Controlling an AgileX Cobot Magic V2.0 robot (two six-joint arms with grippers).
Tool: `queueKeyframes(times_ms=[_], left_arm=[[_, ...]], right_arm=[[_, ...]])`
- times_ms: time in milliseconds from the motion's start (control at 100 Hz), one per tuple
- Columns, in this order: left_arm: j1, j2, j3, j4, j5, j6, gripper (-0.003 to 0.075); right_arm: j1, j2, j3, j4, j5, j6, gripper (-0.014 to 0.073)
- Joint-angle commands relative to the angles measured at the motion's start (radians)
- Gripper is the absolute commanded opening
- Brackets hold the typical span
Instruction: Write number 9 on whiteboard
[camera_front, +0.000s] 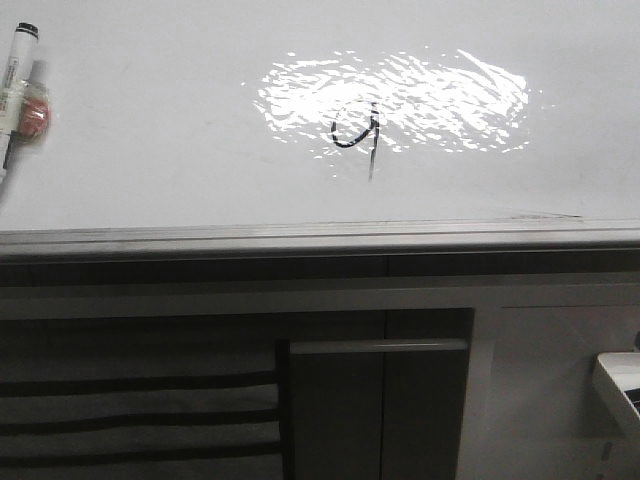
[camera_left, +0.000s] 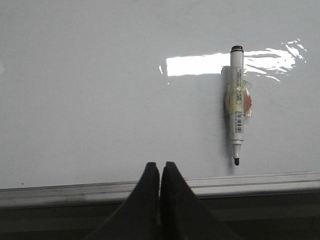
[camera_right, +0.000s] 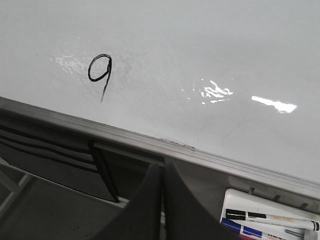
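Observation:
The number 9 (camera_front: 356, 132) is drawn in thin black marker on the whiteboard (camera_front: 150, 160), inside the bright glare patch. It also shows in the right wrist view (camera_right: 99, 71). A white marker (camera_front: 17, 90) lies uncapped on the board at the far left; in the left wrist view the marker (camera_left: 237, 102) has its black tip toward the grey edge strip (camera_left: 75, 190). My left gripper (camera_left: 160, 166) is shut and empty, over the edge strip, apart from the marker. My right gripper (camera_right: 162, 167) is shut and empty, off the board beyond its edge strip (camera_right: 125, 136).
Grey cabinet fronts (camera_front: 380, 400) stand beyond the board's edge. A white tray (camera_right: 270, 217) with several markers sits below the edge near my right gripper; its corner shows in the front view (camera_front: 622, 385).

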Motion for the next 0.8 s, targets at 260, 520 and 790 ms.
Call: queueKeyframes(times_ms=[260, 520, 790], left_arm=[[0.003, -0.026, 0.029, -0.036, -0.072, 0.007, -0.0020], [0.003, -0.026, 0.029, -0.036, -0.072, 0.007, -0.0020], [0.003, -0.026, 0.029, -0.036, -0.072, 0.007, -0.0020]], right_arm=[[-0.005, 0.001, -0.023, 0.001, -0.077, -0.004, -0.0072], [-0.005, 0.001, -0.023, 0.001, -0.077, -0.004, -0.0072], [-0.005, 0.001, -0.023, 0.001, -0.077, -0.004, -0.0072]])
